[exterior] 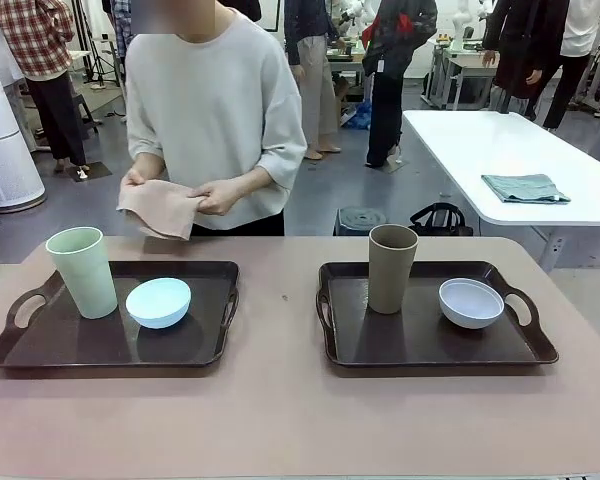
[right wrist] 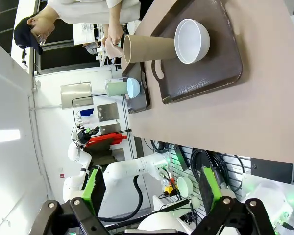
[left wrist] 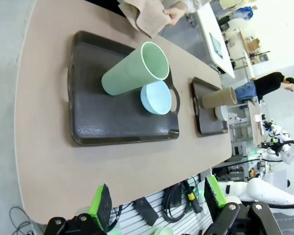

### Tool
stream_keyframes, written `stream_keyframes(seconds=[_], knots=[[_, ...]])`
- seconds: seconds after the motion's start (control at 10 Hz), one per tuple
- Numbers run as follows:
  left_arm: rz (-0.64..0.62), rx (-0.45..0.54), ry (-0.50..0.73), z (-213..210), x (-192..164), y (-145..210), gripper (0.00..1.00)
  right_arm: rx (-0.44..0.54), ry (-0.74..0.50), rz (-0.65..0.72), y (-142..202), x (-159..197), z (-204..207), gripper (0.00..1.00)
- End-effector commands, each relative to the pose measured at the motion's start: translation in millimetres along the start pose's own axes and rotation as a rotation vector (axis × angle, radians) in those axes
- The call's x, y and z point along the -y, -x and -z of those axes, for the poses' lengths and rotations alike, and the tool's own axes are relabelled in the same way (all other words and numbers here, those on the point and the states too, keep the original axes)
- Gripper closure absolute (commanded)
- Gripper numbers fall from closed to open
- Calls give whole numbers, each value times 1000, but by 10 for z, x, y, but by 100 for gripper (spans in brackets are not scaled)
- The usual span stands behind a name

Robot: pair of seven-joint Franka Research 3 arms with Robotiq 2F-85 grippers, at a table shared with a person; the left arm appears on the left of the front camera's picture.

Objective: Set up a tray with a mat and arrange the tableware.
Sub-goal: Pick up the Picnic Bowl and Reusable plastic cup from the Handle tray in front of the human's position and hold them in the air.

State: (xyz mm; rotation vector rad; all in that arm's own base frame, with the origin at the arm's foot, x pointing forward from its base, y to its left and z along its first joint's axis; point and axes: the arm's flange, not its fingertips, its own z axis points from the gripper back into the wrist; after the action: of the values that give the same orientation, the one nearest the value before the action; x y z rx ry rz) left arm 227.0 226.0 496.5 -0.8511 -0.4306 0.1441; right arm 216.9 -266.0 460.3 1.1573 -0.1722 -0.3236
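Note:
Two dark brown trays lie on the table. The left tray (exterior: pixel 40 345) (left wrist: pixel 93 122) carries a pale green cup (exterior: pixel 83 271) (left wrist: pixel 132 71) and a light blue bowl (exterior: pixel 159 302) (left wrist: pixel 156 97). On the right tray (exterior: pixel 410 345) (right wrist: pixel 220 68) stand a tan-brown cup (exterior: pixel 392 268) (right wrist: pixel 147 48) and a white bowl (exterior: pixel 471 302) (right wrist: pixel 192 40). A person at the far side holds a folded beige mat (exterior: pixel 158 208) (left wrist: pixel 146 17) in both hands above the table's far edge. My left gripper (left wrist: pixel 157 203) and right gripper (right wrist: pixel 149 193) hang open, high over the near edge, holding nothing.
The table top (exterior: pixel 280 400) is pinkish brown with bare room between the trays and along the front. Behind, a white table (exterior: pixel 500 150) holds a folded grey-green cloth (exterior: pixel 525 188). Other people stand farther back.

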Motion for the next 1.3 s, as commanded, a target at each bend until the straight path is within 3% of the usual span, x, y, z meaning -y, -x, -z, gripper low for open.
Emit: stream_keyframes(seconds=[0.0, 1.2], knots=[[12, 8, 17, 5, -13, 8, 0, -4, -19, -4, 9, 25, 17, 0], [12, 8, 17, 5, -13, 8, 0, -4, -19, -4, 9, 25, 17, 0]])
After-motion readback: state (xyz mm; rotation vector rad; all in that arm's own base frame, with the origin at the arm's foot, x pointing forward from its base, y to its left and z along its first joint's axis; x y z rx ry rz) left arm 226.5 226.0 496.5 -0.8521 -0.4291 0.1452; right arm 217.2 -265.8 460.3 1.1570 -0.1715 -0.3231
